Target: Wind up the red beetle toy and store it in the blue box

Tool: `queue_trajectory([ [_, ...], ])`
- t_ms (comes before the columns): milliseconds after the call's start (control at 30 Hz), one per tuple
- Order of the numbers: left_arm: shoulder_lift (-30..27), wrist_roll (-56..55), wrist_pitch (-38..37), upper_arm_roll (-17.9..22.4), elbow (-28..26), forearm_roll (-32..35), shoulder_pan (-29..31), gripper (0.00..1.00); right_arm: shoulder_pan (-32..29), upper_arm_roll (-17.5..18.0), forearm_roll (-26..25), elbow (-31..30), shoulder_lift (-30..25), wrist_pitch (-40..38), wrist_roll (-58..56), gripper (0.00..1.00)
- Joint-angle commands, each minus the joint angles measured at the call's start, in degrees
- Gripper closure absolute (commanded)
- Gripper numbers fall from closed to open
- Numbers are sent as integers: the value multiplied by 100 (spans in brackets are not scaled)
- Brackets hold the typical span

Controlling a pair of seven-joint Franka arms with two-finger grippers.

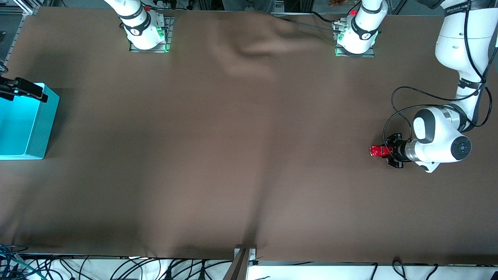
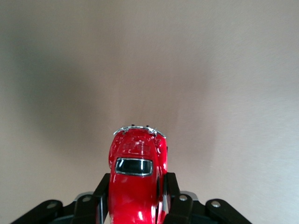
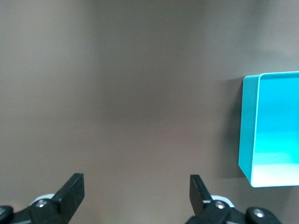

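The red beetle toy [image 1: 376,151] is at the left arm's end of the table, gripped between the fingers of my left gripper [image 1: 384,151]. That gripper points down, well above the brown cloth. In the left wrist view the toy [image 2: 135,186] fills the gap between the black fingers [image 2: 170,186], tail pointing away. Its wheels do not touch the cloth. The blue box [image 1: 39,128] stands at the right arm's end of the table. My right gripper [image 1: 24,89] is open and empty over the box's rim farthest from the front camera. Its wrist view [image 3: 136,184] shows the box [image 3: 247,126] to one side.
The brown cloth [image 1: 241,155] covers the whole table, with wrinkles near the arms' bases. The two bases [image 1: 146,35] [image 1: 356,39] stand along the edge farthest from the front camera. A metal bracket [image 1: 243,258] sits at the nearest edge.
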Motion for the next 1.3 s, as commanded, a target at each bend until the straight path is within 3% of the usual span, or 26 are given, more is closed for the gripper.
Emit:
queue_trajectory([
  [0,198,257,-68,47,174,-90,-27,100,10,14,-31,118,29,-18,75,0],
  [1267,444,1294,-24,47,43,-117,377,100,10,14,-31,118,29,-9,83,0],
])
